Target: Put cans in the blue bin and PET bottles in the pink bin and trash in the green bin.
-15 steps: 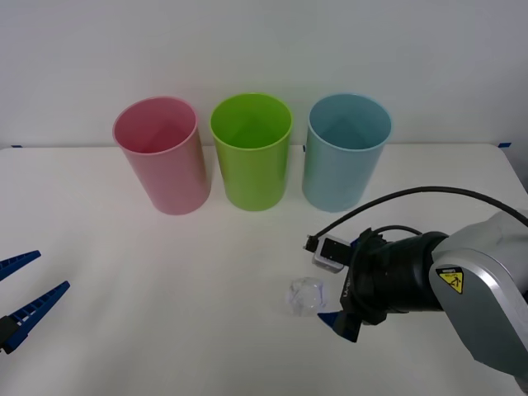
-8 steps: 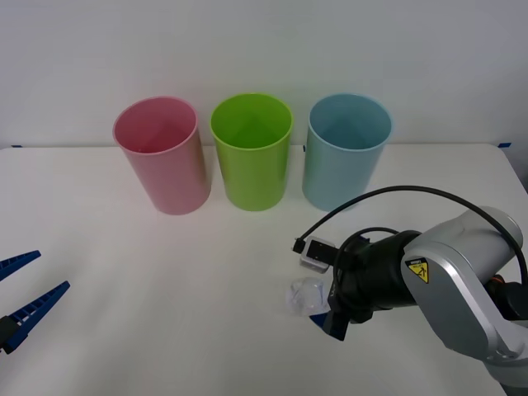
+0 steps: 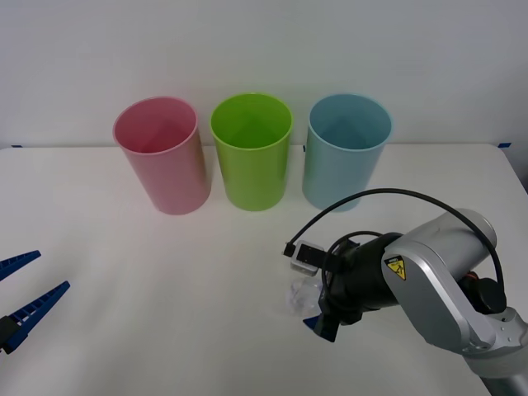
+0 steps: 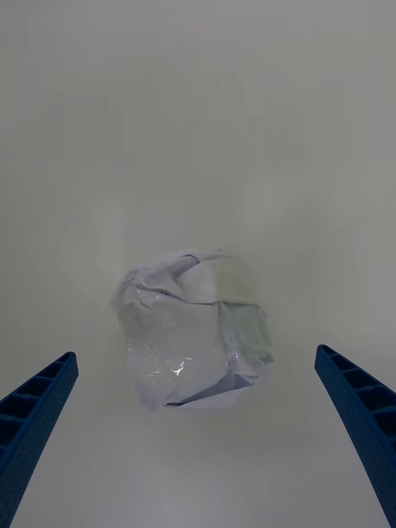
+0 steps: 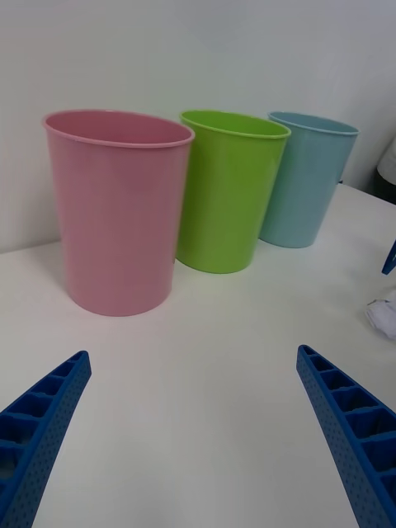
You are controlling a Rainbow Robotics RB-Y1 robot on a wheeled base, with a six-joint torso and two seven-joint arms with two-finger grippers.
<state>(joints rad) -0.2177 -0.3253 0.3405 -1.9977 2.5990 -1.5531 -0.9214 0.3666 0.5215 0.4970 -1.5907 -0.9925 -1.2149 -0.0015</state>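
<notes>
The trash, a small wad of crinkled clear-white film, lies on the white table in front of the blue bin. My right gripper is low over the wad, open, with a blue finger on either side of it. The right wrist view shows the trash between the spread fingertips of the right gripper, untouched. The pink bin, green bin and blue bin stand upright in a row at the back. My left gripper waits open at the table's left edge.
From the left wrist view, the open left gripper faces the pink bin, green bin and blue bin, with the trash far off. A black cable loops over the right wrist. Bare table lies between the arms.
My right arm has moved down and a little left, bringing its open fingers closer above the trash. The left arm and the bins have not moved.
</notes>
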